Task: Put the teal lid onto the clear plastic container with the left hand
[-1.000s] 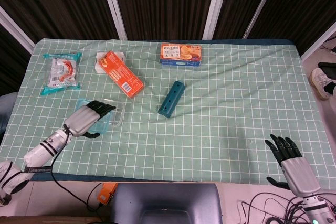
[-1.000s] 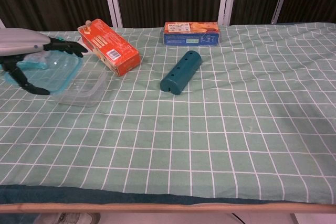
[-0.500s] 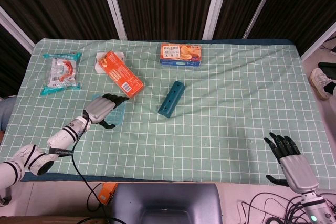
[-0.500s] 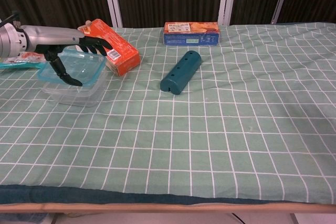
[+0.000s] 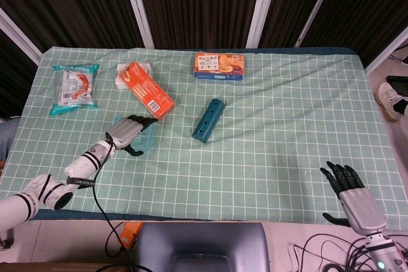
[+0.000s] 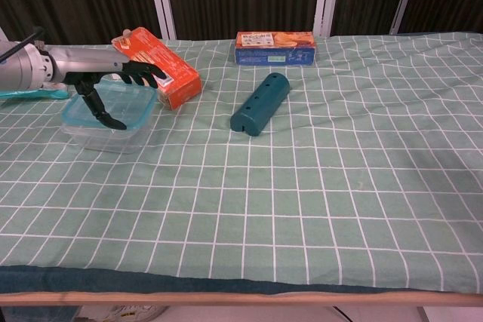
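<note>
The teal-rimmed lid (image 6: 84, 110) (image 5: 148, 138) lies about level on the clear plastic container (image 6: 113, 139) at the table's left. My left hand (image 6: 113, 87) (image 5: 127, 133) holds the lid. Its fingers (image 6: 143, 77) reach over the lid's far rim toward the orange box. The thumb curls down onto the lid's top. My right hand (image 5: 352, 200) hangs off the front right edge of the table, fingers apart, holding nothing. The chest view does not show it.
An orange box (image 5: 148, 90) (image 6: 160, 69) lies just behind the container, close to my fingertips. A teal cylinder with holes (image 5: 208, 120) (image 6: 260, 102) lies at mid-table. A biscuit box (image 5: 219, 66) is at the back and a snack bag (image 5: 74, 88) at far left.
My left hand carried the lid forward and right over the container. The lid was tilted above it and now sits level on it. The right hand has barely moved.
</note>
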You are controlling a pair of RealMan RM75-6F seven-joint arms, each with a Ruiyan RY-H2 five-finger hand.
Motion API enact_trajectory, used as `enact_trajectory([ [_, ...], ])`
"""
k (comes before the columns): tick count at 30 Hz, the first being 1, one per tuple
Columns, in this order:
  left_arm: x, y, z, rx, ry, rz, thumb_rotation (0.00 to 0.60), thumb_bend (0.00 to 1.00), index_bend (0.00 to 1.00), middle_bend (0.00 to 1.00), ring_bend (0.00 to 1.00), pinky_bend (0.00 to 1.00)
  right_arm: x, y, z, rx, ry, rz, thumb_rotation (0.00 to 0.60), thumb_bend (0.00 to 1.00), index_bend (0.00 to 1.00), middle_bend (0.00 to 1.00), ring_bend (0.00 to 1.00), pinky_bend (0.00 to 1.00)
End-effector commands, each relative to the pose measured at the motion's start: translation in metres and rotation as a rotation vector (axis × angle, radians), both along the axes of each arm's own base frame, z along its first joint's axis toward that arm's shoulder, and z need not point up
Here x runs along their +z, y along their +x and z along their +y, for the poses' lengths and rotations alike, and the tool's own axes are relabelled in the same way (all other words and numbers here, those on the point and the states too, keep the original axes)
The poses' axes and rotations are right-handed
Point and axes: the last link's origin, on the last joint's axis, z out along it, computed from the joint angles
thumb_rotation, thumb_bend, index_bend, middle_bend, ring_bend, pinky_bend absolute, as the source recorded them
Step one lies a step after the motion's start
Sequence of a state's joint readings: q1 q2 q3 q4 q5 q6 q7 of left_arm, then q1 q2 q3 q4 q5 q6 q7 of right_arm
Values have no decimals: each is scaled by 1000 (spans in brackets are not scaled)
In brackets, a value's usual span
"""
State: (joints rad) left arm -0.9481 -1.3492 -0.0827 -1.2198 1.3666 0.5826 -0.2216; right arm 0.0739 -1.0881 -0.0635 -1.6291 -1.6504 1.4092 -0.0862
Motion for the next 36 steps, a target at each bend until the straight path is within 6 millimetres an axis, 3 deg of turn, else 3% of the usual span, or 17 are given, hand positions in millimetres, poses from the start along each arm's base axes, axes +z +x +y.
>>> enact_trajectory([
  [1, -3, 0, 1, 5, 1, -2, 600, 295, 0, 517, 798, 771, 1, 0, 0, -1, -2, -1, 600, 160, 0, 0, 0, 0],
  [36, -1, -12, 3, 5, -12, 57, 600, 298, 0, 536, 795, 764, 6, -1, 2, -2, -24, -10, 600, 160, 0, 0, 0, 0],
])
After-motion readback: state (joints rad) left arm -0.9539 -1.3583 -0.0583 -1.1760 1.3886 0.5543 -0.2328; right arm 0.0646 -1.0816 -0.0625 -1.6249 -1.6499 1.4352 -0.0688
